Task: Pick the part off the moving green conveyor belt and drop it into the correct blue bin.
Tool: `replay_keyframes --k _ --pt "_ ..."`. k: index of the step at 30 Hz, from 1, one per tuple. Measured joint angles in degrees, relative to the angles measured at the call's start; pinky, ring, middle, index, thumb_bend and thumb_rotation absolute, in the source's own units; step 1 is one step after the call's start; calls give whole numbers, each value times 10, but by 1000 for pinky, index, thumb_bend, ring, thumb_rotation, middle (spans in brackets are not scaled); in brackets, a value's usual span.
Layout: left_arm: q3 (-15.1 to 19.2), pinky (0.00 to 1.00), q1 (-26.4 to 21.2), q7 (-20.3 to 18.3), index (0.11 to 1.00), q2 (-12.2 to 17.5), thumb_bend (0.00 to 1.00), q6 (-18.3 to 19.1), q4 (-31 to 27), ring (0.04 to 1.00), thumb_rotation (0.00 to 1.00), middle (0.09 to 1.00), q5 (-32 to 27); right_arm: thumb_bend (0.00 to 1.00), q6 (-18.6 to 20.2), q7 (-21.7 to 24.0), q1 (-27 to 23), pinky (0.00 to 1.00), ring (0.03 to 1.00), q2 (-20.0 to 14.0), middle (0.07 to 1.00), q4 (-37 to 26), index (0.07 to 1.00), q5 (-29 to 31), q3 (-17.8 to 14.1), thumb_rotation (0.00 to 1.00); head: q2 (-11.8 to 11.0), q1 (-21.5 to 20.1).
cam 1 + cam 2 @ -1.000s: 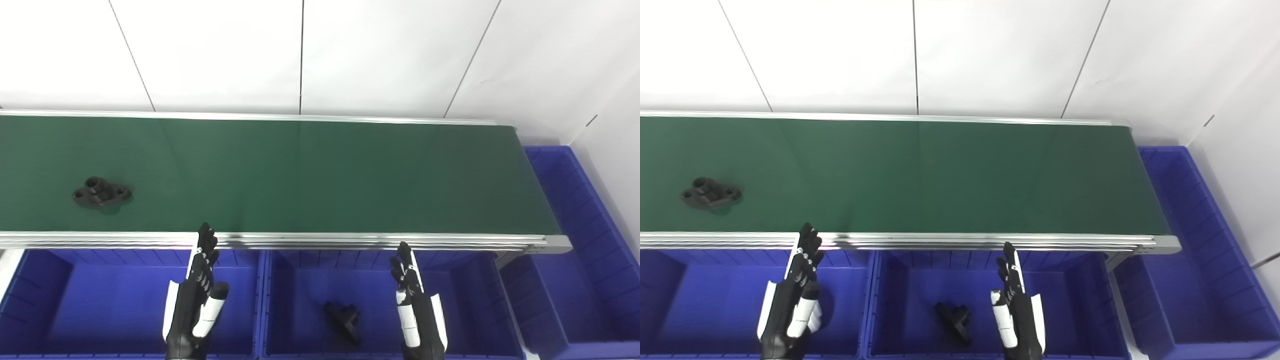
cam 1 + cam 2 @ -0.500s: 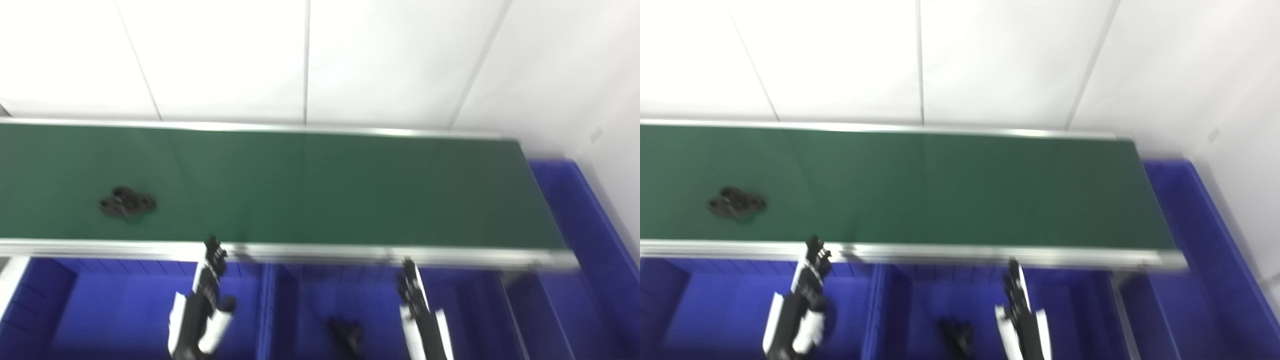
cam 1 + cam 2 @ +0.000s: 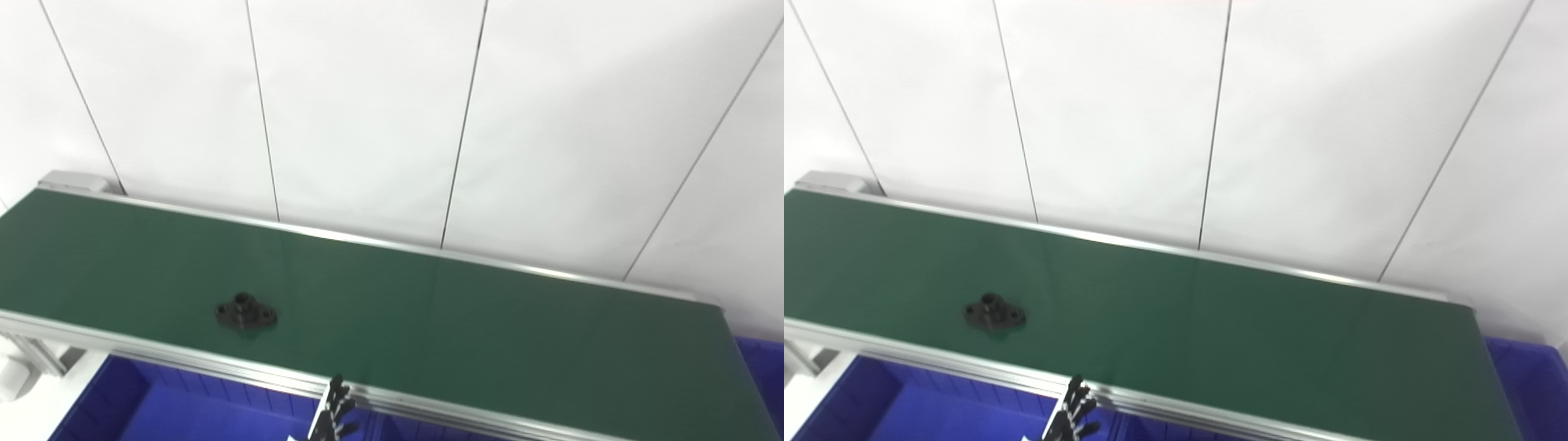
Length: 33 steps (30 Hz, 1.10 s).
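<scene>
A black part [image 3: 246,313] rides untouched near the green conveyor belt's [image 3: 490,331] front edge, while the left hand [image 3: 331,416], fingers seemingly apart, waits below, empty.

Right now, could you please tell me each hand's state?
Left hand: only fingertips in view, apart, holding nothing; open.
Right hand: not in view.

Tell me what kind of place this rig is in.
Likely a parts-sorting test cell: a green conveyor belt carrying one black flanged part, blue bins below its near rail, and bare white panel walls.
</scene>
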Motion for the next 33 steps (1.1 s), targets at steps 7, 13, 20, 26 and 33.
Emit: replay_keyframes --k 7,13,20,26,33 --pt "-9 817 0 9 1000 2 886 0 -6 937 706 985 10 696 0 -12 -2 1000 997 -12 1000 -11 1000 -43 13 925 35 -24" --pt "-6 839 2 5 1000 3 901 1 -27 944 710 996 -4 752 0 -66 -16 974 968 -24 982 -55 996 -172 22 733 56 -59" --pt "-4 898 5 -8 1000 15 864 18 -48 960 757 1000 -16 944 31 -73 -61 839 912 -23 937 -156 937 -315 8 524 80 -102" --pt "-2 930 4 -10 1000 17 824 22 -53 975 779 1000 -16 1000 147 -18 -115 666 786 -21 852 -218 855 -371 0 416 83 -108" --pt "-8 949 2 -12 1000 16 822 22 -53 982 787 1000 -22 1000 240 38 -200 677 783 -22 848 -216 850 -446 21 416 85 -118"
